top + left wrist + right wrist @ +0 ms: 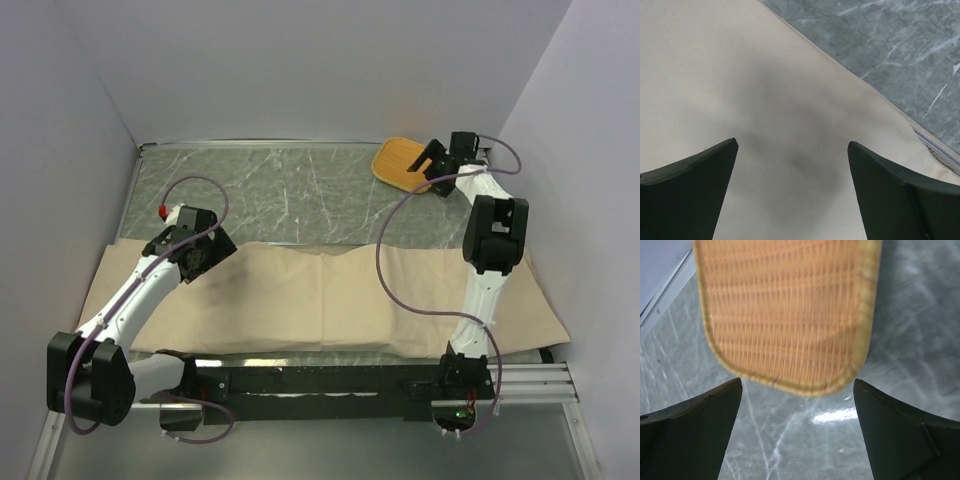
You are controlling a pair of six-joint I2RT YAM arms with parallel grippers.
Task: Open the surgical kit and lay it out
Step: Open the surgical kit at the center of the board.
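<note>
Both of my grippers have their jaws spread wide with nothing between them. My left gripper (792, 145) hangs over the large beige wrapping cloth (330, 300) near its 10 o'clock corner, and my right gripper (797, 385) hovers at the table's 1 o'clock corner, just short of the orange woven pad (790, 310). The cloth lies flat across the near half of the grey marble table (280, 190), from 9 o'clock to 3 o'clock, apart from the pad.

Wrapping cloth (330, 300): large, beige, plain weave; lies spread flat in a wide band across the lower middle of the overhead frame; vertical crease near centre; far edge slightly wavy.
</note>
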